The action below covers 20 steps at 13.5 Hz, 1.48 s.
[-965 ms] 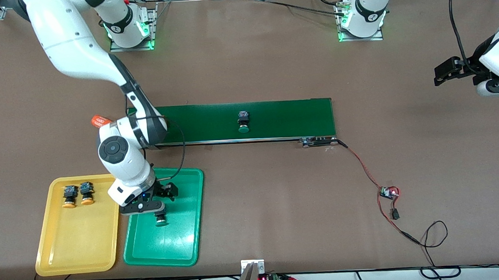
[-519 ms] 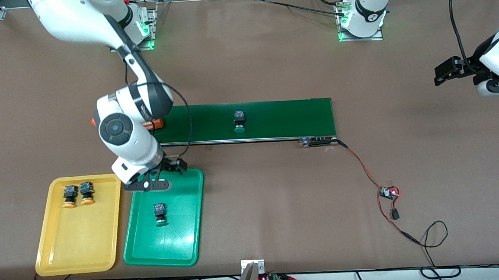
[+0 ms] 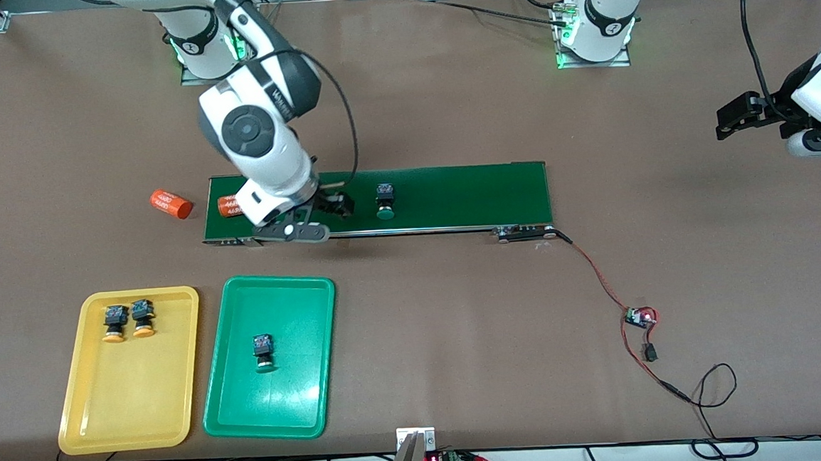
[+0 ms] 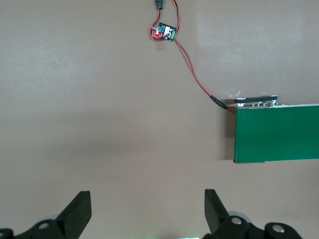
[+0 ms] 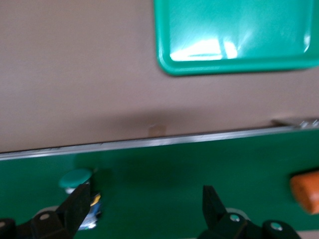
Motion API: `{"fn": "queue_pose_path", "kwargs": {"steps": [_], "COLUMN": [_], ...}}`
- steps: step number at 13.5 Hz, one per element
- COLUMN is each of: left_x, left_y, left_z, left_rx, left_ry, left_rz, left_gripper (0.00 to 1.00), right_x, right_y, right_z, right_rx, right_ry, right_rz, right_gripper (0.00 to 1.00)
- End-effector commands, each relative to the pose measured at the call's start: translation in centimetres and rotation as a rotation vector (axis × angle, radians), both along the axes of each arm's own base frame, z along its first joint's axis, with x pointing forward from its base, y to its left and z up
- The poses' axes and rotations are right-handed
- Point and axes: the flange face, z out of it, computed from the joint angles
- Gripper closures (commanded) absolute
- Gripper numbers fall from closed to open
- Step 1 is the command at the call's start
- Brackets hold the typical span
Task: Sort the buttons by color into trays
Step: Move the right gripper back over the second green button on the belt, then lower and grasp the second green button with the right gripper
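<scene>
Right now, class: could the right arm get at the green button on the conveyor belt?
Probably yes: the right gripper hangs open over the conveyor belt, beside the green button, with nothing between them.

The two trays (image 3: 78,393) (image 3: 321,350) sit side by side on the tabletop (image 3: 446,114) at the right arm's end, nearer the front camera than the conveyor belt (image 3: 465,195). Two buttons (image 3: 113,323) (image 3: 143,317) lie beside each other in the outer tray, one button (image 3: 263,352) in the tray beside it, and a fourth button (image 3: 384,202) on the belt. One cylinder (image 3: 227,207) lies on the belt's end, another (image 3: 170,204) just off it on the tabletop; the right pincer (image 3: 314,221) is over the belt between the cylinder and the button, and the left pincer (image 4: 148,211) waits over bare tabletop off the belt's far end.
</scene>
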Motion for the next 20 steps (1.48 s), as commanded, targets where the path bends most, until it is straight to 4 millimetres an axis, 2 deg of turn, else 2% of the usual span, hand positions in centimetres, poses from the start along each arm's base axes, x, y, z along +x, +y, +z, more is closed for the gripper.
{"fn": "queue_pose_path", "kwargs": {"steps": [1,3,7,11,16,18,19,20], "left_x": [-0.3,-0.3,-0.6,-1.1,-1.5,-1.5,-1.7,-1.7], "left_y": [0.2,0.1,0.3,0.2,0.4,0.4,0.3,0.2], "left_z": [0.9,1.0,1.5,1.9,2.5,2.6,2.7,2.6], "left_rx": [-0.005,-0.005,-0.005,-0.005,-0.009,-0.010,-0.010,-0.013], "left_ry": [0.001,-0.001,-0.007,0.001,-0.007,-0.008,-0.008,-0.006], "left_rz": [-0.016,-0.019,-0.016,-0.015,-0.014,-0.015,-0.020,-0.039], "left_gripper": [0.00,0.00,0.00,0.00,0.00,0.00,0.00,0.00], "right_x": [-1.7,-3.1,-5.0,-5.8,-6.1,-6.8,-7.0,-7.1], "right_y": [1.3,2.8,4.1,4.8,4.9,4.6,4.4,4.2], "right_z": [-0.4,-1.3,-3.7,-6.0,-8.4,-9.7,-10.1,-10.4], "right_rx": [0.011,0.010,0.023,0.020,0.014,-0.002,-0.010,-0.013], "right_ry": [-0.024,-0.053,-0.095,-0.100,-0.070,-0.046,-0.037,-0.032], "right_rz": [-0.002,0.031,0.037,0.056,0.056,0.062,0.062,0.063], "right_gripper": [0.00,0.00,0.00,0.00,0.00,0.00,0.02,0.11]}}
